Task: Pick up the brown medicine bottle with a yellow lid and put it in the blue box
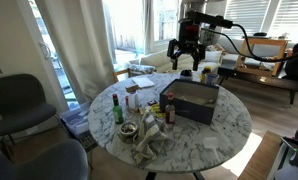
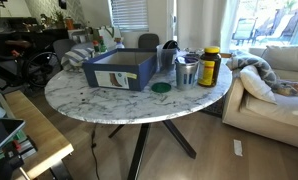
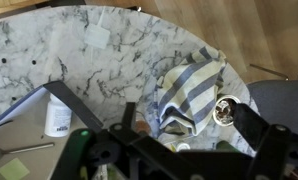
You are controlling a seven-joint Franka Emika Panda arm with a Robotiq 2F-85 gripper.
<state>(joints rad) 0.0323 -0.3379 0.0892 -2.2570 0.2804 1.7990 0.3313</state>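
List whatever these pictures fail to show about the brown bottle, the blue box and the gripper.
- Inside of the blue box: hidden behind its near wall in an exterior view.
- The brown medicine bottle: label too small to read. It cannot be picked out in the wrist view, where the gripper's body covers the lower part.
- The gripper: small and backlit in an exterior view, so its height above the table is unclear.

Room over blue box [image 1: 194, 108]; bottles [image 1: 169, 110] seemingly crowd one wall.
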